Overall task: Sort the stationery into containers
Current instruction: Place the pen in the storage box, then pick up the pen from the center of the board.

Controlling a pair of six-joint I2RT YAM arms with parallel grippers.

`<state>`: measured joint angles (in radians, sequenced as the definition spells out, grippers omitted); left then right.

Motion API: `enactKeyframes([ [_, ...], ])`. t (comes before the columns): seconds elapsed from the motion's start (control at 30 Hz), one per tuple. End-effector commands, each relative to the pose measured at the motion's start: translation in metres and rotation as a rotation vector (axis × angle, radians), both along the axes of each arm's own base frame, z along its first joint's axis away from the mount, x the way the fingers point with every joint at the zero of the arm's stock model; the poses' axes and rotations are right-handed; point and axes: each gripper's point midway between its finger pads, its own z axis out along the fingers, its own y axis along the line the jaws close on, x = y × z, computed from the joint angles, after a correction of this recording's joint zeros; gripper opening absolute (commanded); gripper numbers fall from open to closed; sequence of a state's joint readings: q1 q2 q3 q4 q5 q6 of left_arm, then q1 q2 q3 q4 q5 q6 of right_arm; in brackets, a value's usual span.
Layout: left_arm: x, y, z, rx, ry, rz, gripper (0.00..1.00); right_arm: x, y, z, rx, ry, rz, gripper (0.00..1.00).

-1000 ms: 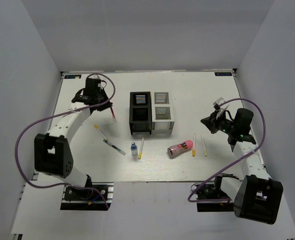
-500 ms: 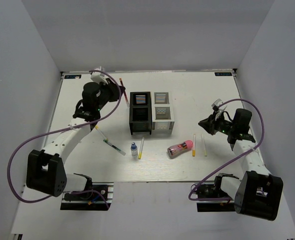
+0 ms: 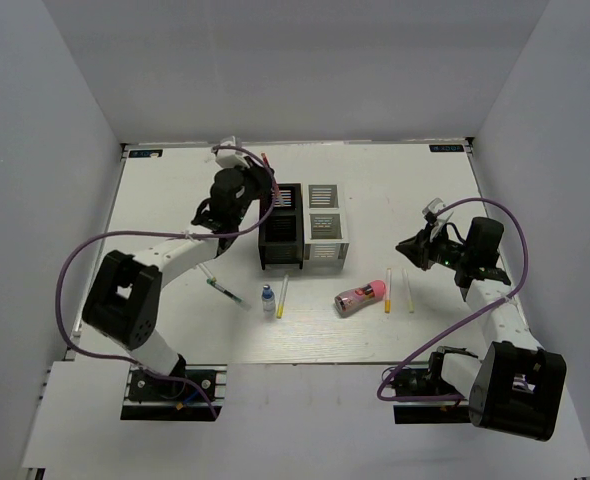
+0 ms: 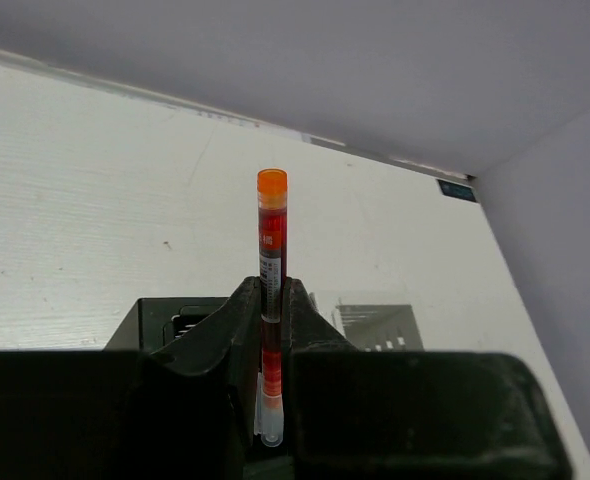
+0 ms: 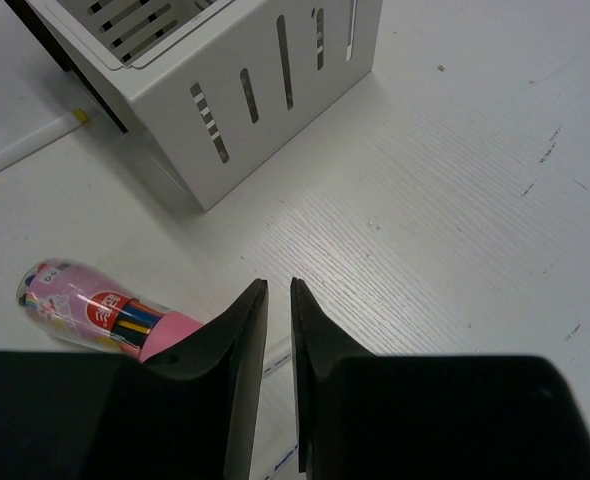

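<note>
Left tool [image 4: 271, 310]: pressed onto a red pen [image 4: 271, 230], pinching it near its middle, so the clear end and the orange cap stick out on either side of the fingertips. The top view puts the pen tilted in the air at the far-left corner of the black organiser [image 3: 280, 228], apparently with its lower end over the back compartment. The white organiser [image 3: 327, 240] stands against the black one's right side. Risks, as judged from this:

1. The grip is near the pen's middle, but the pen may still pivot or slide between the pads when the wrist turns to drop it in.
2. Released here, it could still miss the opening and fall to the tabletop [image 3: 395, 190].
3. If the projecting cap end meets the rim on the way in, it may shove the light organiser and its neighbour, or lever the pen out of the pinch.
4. The purple cable [image 3: 225, 235] hangs close to the organiser's left wall and could drag on it.

Right tool [image 5: 278, 300]: fingers nearly together with a thin slit, nothing between them, above the tabletop beside the pink cylinder [image 5: 85, 305]. A descent here could nudge it into a roll. The bottle [image 3: 268, 298] and the yellow pens [image 3: 282, 296] lie unsorted in front of the organisers.
</note>
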<state>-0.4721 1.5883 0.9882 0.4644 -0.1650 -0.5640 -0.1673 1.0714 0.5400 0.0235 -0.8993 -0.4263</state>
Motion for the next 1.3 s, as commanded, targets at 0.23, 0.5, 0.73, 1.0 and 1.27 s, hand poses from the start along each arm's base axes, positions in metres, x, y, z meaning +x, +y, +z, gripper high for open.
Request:
enactKeyframes([
  [0.23, 0.025, -0.001, 0.02, 0.038, -0.073, 0.194, 0.0, -0.003, 0.006, 0.011, 0.011, -0.035, 0.045, 0.22],
  [0.5, 0.015, -0.014, -0.009, 0.179, -0.019, 0.13, 0.44, -0.004, 0.006, 0.013, -0.001, -0.055, 0.056, 0.47],
  [0.73, 0.001, -0.023, 0.017, 0.213, -0.047, 0.04, 0.84, -0.017, 0.016, 0.019, 0.022, -0.042, 0.149, 0.68],
  [1.0, -0.042, -0.004, 0.086, 0.18, -0.106, 0.004, 0.89, -0.036, 0.026, 0.04, -0.002, -0.132, 0.255, 0.4],
  [1.27, -0.128, 0.065, 0.082, 0.274, 0.04, 0.016, 0.95, -0.071, 0.052, 0.073, 0.046, -0.198, 0.419, 0.31],
])
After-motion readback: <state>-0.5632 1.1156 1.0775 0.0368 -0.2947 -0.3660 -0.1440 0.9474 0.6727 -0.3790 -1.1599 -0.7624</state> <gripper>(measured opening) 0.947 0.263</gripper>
